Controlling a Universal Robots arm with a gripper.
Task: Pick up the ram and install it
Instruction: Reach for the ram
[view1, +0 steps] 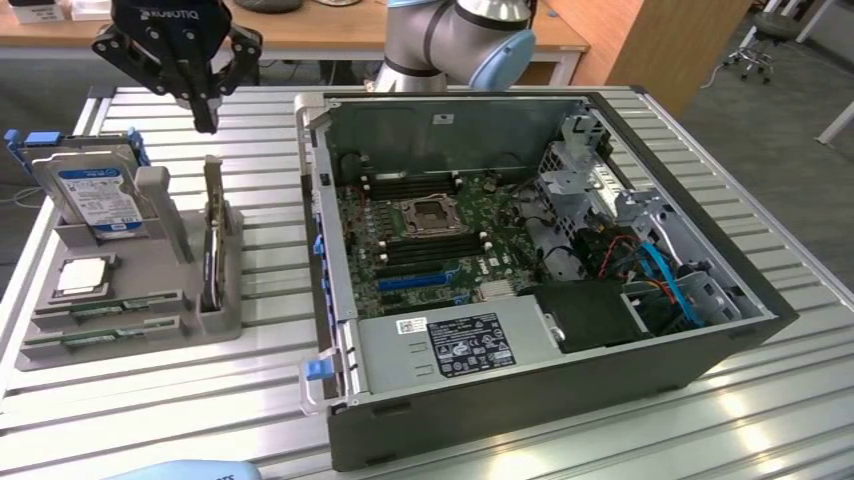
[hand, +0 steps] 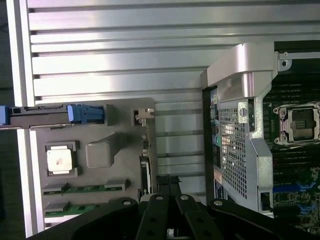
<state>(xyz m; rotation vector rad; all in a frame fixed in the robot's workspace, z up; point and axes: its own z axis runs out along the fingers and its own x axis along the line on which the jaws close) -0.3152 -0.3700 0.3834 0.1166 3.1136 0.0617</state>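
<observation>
Pincer: the pincer (view1: 203, 118) (hand: 168, 181) hung fingertips down, clear above the worktop (view1: 160, 420) (hand: 125, 50). Its fingers were pressed together and nothing was seen between them.
Pincer position: in the exterior view's upper left, over the far end of the parts tray (view1: 220, 318) (hand: 127, 125). In the wrist view its tips sat over the strip of worktop between tray and computer case.
Nearest item: a thin board standing on edge (view1: 212, 210) (hand: 145, 165) in a slot along the tray's case-facing side. Its type could not be made out, and the pincer did not touch it.
Ram: a green ram stick (view1: 114, 308) (hand: 82, 189) stood on edge in a tray slot just beside the processor chip. A second ram stick (view1: 100, 338) (hand: 75, 207) stood on edge in the next slot, at the tray's near end in the exterior view. Both were well apart from the pincer.
Processor chip: the square silver processor chip (view1: 83, 273) (hand: 60, 160) sat in its own tray recess.
Hard drive: the hard drive (view1: 91, 195) stood tilted at the tray's far end, blue label showing.
Computer case: the computer case (view1: 441, 425) (hand: 245, 65) lay on its side, open, at the exterior view's right of the tray.
Motherboard: the motherboard (view1: 461, 262) showed a processor socket (view1: 434, 215) (hand: 300, 122) flanked by dark memory slots (view1: 400, 185).
Power supply: the labelled grey power supply (view1: 447, 345) sat against the case's near wall.
Arm: the robot arm (view1: 454, 30) stood behind the case.
</observation>
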